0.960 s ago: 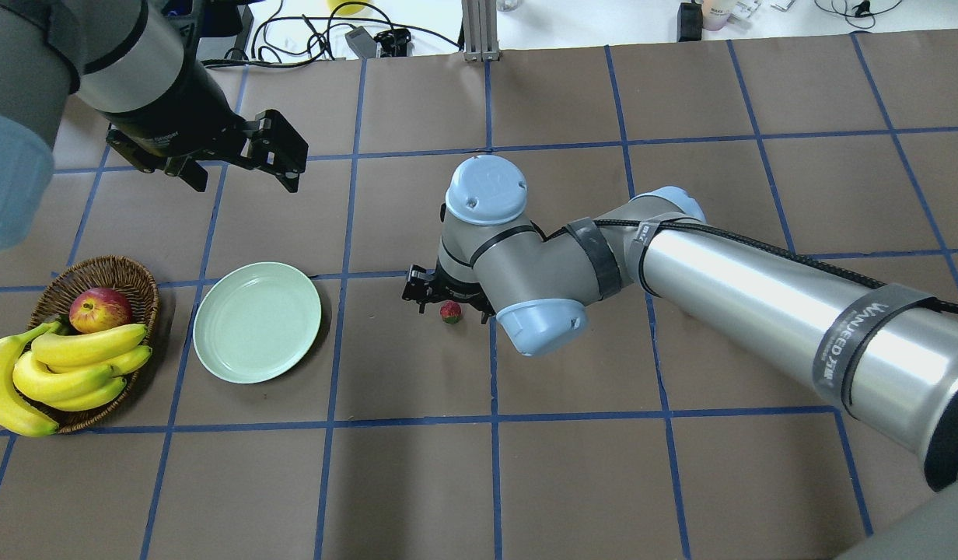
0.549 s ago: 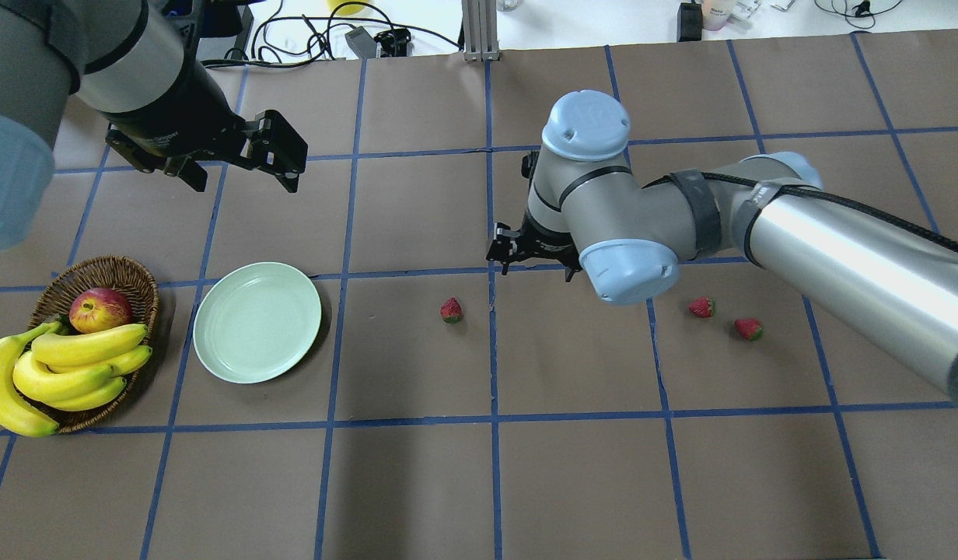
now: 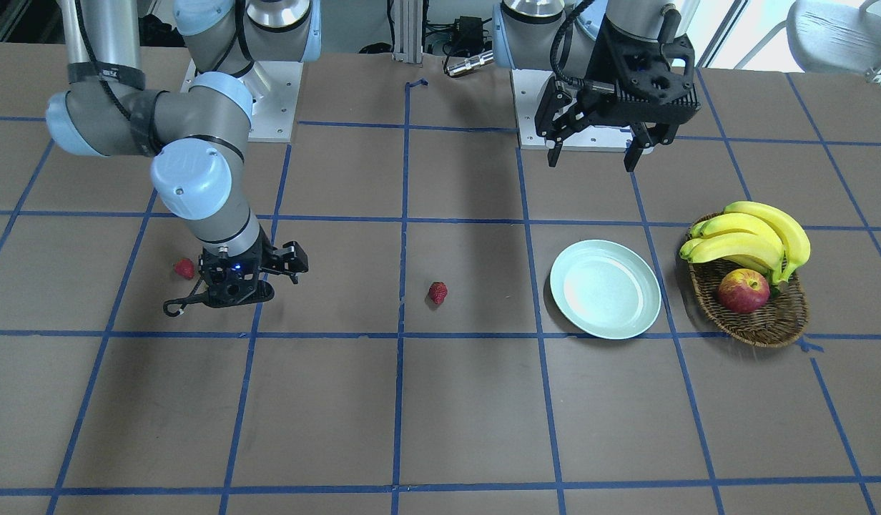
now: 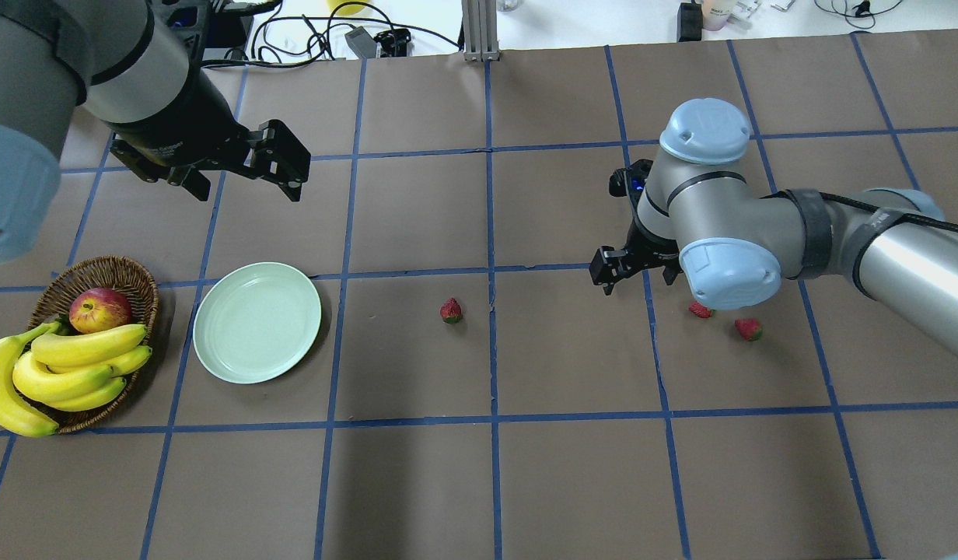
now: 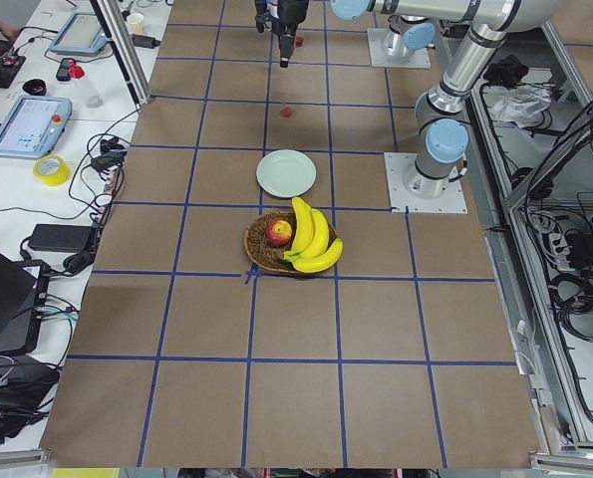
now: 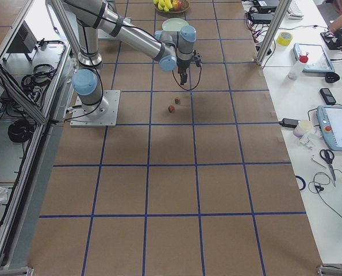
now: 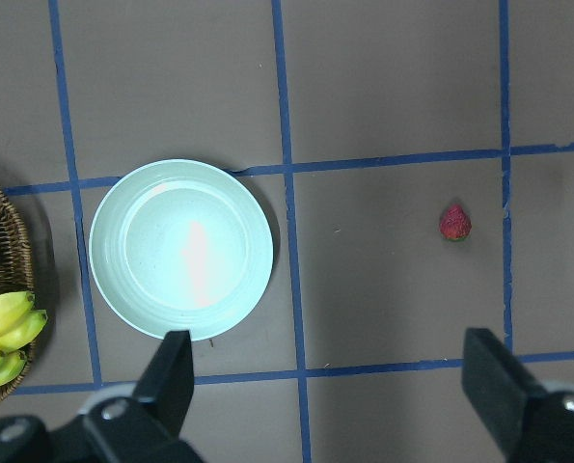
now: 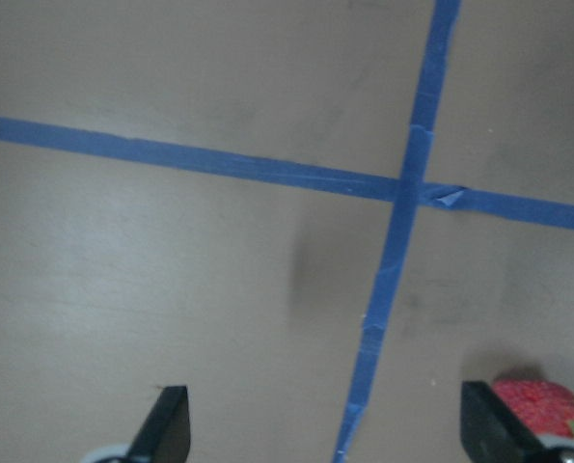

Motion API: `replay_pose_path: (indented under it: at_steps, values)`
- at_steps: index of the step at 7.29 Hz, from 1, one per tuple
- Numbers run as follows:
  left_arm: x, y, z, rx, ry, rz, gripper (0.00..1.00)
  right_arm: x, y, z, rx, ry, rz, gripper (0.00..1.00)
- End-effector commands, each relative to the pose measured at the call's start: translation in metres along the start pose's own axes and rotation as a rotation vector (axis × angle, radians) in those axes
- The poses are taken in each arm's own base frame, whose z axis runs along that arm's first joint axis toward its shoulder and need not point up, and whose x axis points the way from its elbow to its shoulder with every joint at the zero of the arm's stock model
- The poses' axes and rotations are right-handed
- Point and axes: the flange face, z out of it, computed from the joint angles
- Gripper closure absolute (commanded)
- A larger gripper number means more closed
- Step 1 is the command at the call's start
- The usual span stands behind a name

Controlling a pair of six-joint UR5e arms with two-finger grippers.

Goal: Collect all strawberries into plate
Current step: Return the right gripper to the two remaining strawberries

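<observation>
Three strawberries lie on the brown table. One (image 4: 450,310) is in the middle, also in the front view (image 3: 437,292) and the left wrist view (image 7: 454,223). Two lie to the right: one (image 4: 700,311) is half hidden under my right wrist, the other (image 4: 748,329) is just beyond it. The mint-green plate (image 4: 257,322) is empty, left of the middle strawberry. My right gripper (image 4: 631,270) is open and empty, low over the table beside the right pair; one strawberry (image 8: 537,405) sits by its finger. My left gripper (image 4: 246,180) is open and empty, high behind the plate.
A wicker basket (image 4: 98,271) with bananas (image 4: 75,365) and an apple (image 4: 99,309) stands left of the plate. Blue tape lines grid the table. Cables and gear lie past the far edge.
My right arm has swung away from the middle strawberry to the right, up to the two right strawberries. The middle strawberry stayed on the table. My left gripper barely moved.
</observation>
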Motion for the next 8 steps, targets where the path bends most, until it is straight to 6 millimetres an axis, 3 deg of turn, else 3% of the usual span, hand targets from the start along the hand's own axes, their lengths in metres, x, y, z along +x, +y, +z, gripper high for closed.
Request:
replay_pose_path:
  at_steps: [1,3,6,7,8]
  values:
    - [0.009,-0.011,0.015,0.018,0.006,-0.017,0.0,0.045,0.017,0.005,-0.028,0.023,-0.097,0.01]
    - [0.025,-0.024,0.035,0.027,0.012,-0.107,0.0,0.043,0.03,0.021,-0.064,0.005,-0.124,0.02]
    - [0.031,-0.044,0.066,0.045,0.017,-0.103,0.0,0.068,0.028,0.026,-0.026,0.02,-0.174,0.04]
    - [0.045,-0.038,0.079,0.021,0.015,-0.081,0.0,0.071,0.026,0.024,-0.016,0.027,-0.189,0.04]
    - [0.062,-0.043,0.105,0.055,0.026,-0.092,0.0,0.072,0.024,0.032,-0.022,0.023,-0.188,0.07]
